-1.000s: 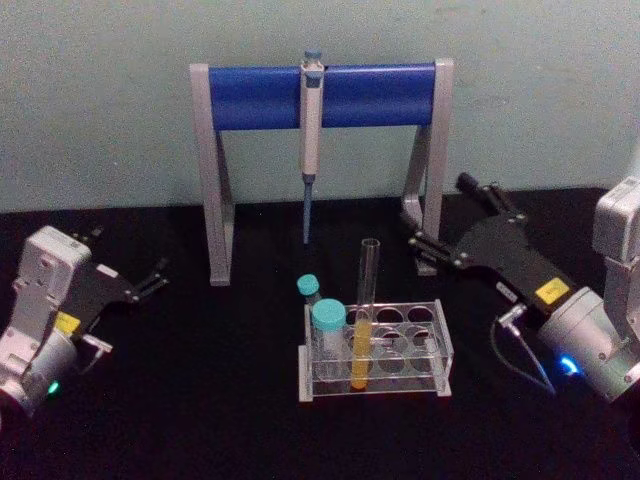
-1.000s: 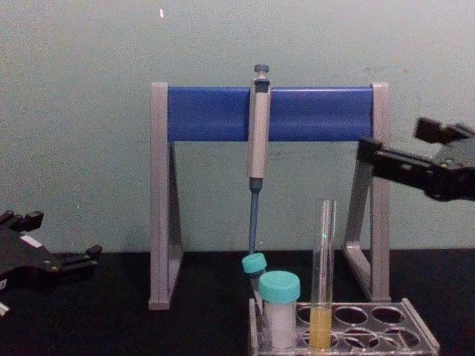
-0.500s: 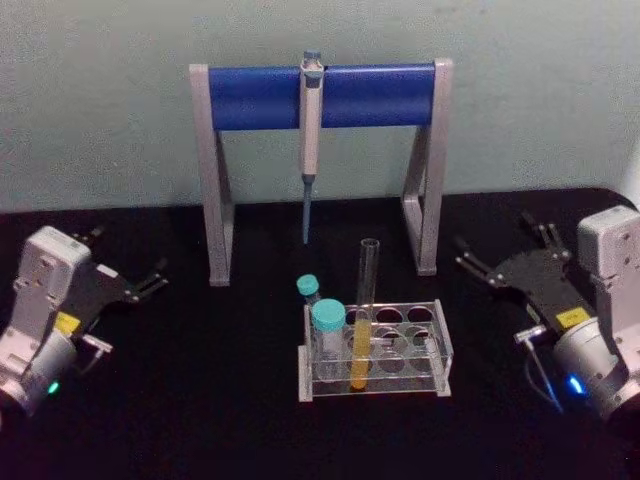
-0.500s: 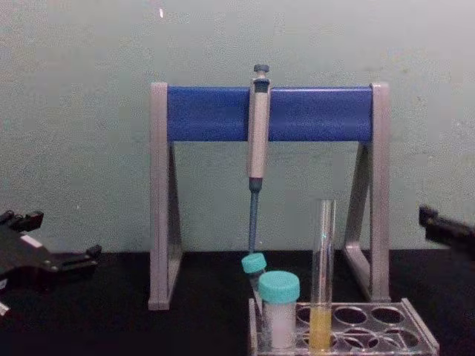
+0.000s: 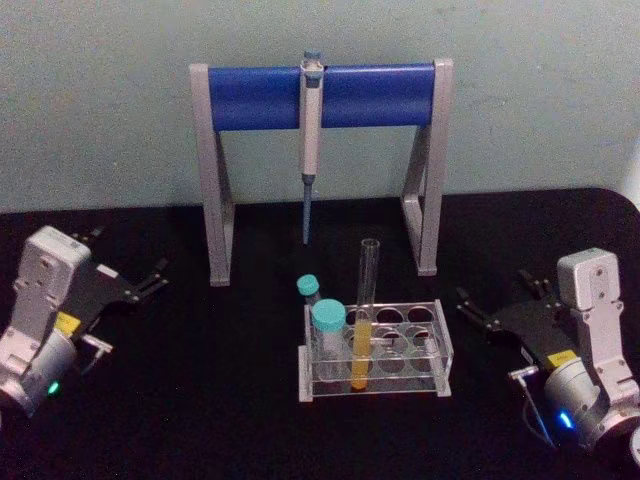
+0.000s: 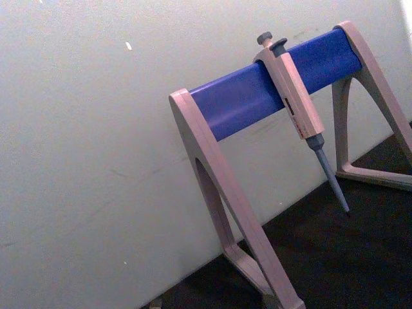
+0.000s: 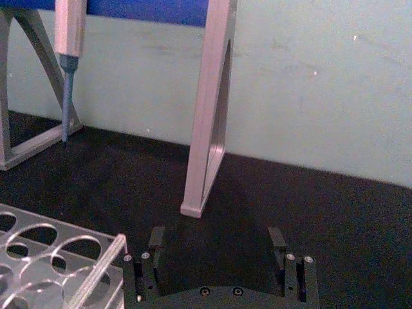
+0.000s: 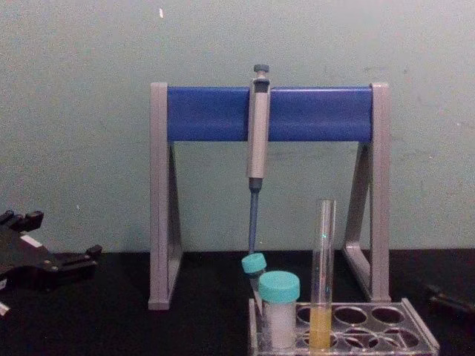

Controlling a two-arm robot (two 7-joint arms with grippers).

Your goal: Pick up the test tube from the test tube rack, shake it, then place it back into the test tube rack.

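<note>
Test tube (image 5: 364, 318), yellow liquid in its lower part, upright in a front hole of the test tube rack (image 5: 420, 372) on the black worktop (image 5: 200, 400), beside a teal-capped white tube (image 5: 328, 335). Right pincer (image 5: 500, 305) right of the rack, left pincer (image 5: 135, 272) at far left: both spread, empty. Behind, a pipette (image 5: 310, 140) hangs from the blue-barred stand (image 5: 250, 95).

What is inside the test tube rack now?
The rack holds the tall test tube with yellow liquid and a short white tube with a teal cap. Another small teal-capped tube is partly hidden behind; whether it sits inside is unclear.
</note>
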